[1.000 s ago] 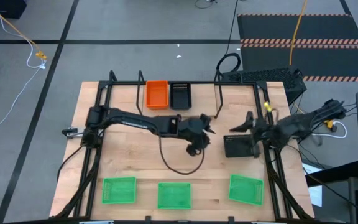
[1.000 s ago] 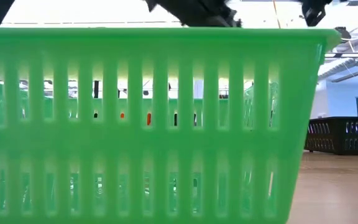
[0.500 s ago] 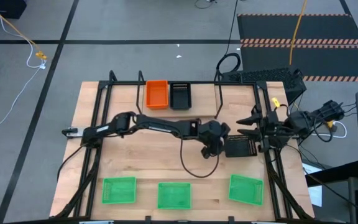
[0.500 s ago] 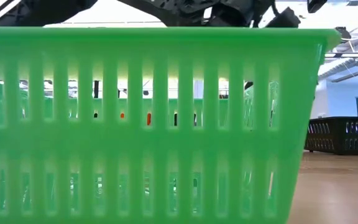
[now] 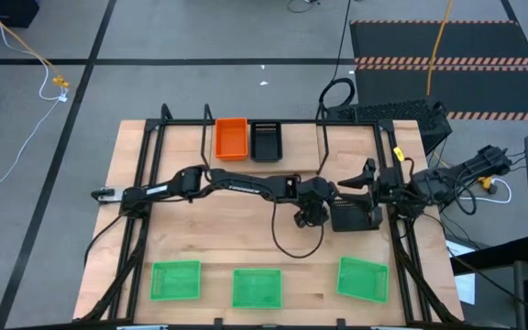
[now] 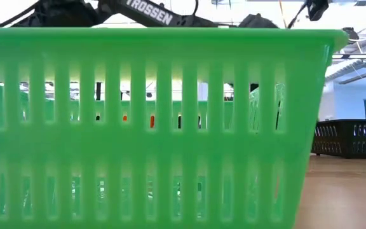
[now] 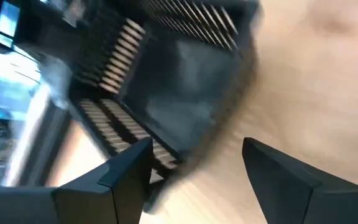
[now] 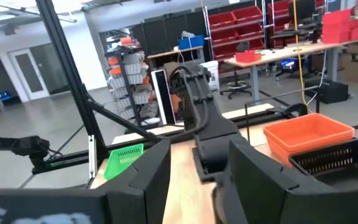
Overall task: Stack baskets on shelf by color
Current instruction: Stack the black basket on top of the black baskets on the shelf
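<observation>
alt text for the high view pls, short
Overhead: the left gripper reaches across the wooden table to a loose black perforated plastic basket, right gripper beside it. Orange and black baskets sit on the black rod shelf; three green baskets line the near edge.

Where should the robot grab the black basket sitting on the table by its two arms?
Probably by the rim of a side wall. The black basket lies flat and open side up, so its thin rim is free to pinch from above. The left gripper is open right beside it, so the wall nearest that gripper looks the easiest one. The right gripper is close by too.
</observation>
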Tool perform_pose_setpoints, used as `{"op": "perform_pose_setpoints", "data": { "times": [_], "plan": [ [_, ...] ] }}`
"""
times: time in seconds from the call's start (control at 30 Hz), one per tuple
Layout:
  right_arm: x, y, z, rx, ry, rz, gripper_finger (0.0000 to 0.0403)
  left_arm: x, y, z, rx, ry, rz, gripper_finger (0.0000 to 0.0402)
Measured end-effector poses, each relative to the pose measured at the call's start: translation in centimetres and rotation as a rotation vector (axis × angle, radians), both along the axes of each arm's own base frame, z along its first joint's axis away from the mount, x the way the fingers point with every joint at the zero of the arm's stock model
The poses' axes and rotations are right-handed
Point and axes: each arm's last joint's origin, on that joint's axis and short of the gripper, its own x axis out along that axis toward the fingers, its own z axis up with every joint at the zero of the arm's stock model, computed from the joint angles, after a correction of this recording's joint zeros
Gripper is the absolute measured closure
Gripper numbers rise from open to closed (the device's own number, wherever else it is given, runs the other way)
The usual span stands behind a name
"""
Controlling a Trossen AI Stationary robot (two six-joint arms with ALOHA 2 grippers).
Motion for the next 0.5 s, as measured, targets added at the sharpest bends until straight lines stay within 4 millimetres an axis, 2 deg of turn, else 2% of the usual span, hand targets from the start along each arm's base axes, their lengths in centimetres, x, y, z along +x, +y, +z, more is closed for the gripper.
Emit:
{"op": "perform_pose_setpoints", "data": {
  "times": [0.1, 0.17, 0.33, 0.5],
  "plan": [
    [0.39, 0.17, -0.01, 0.002, -0.005, 0.000, 0.0248, 0.10, -0.07, -0.77, 0.018, 0.004, -0.015, 0.0162],
    [0.70, 0.30, 0.04, 0.001, -0.013, -0.001, 0.0248, 0.12, -0.13, -0.93, 0.027, 0.005, -0.024, 0.0183],
    [1.10, 0.43, 0.03, -0.027, -0.017, -0.016, 0.0248, 0.12, -0.11, -1.02, 0.026, 0.008, -0.022, 0.0271],
    [1.15, 0.37, -0.04, -0.024, -0.011, -0.050, 0.0248, 0.02, -0.55, -0.26, 0.020, 0.008, 0.031, 0.0371]
  ]
}}
